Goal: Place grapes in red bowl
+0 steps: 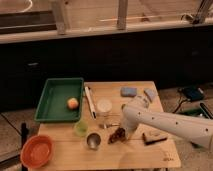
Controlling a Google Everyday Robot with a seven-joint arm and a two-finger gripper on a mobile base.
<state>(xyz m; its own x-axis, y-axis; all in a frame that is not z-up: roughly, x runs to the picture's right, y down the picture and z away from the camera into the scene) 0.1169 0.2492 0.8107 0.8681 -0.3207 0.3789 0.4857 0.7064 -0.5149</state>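
Gripper [123,132] at the grapes [117,135], its hold impossible to tell; red bowl [36,151] lies well apart, beyond the metal cup [93,141]

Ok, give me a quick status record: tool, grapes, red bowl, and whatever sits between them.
tool: low over the table, right beside the grapes
grapes: on the table, front centre, just right of the metal cup
red bowl: at the front-left corner, no grapes in it
between: metal cup, green cup
green tray: back left, holds an orange fruit
task: grapes not yet in bowl
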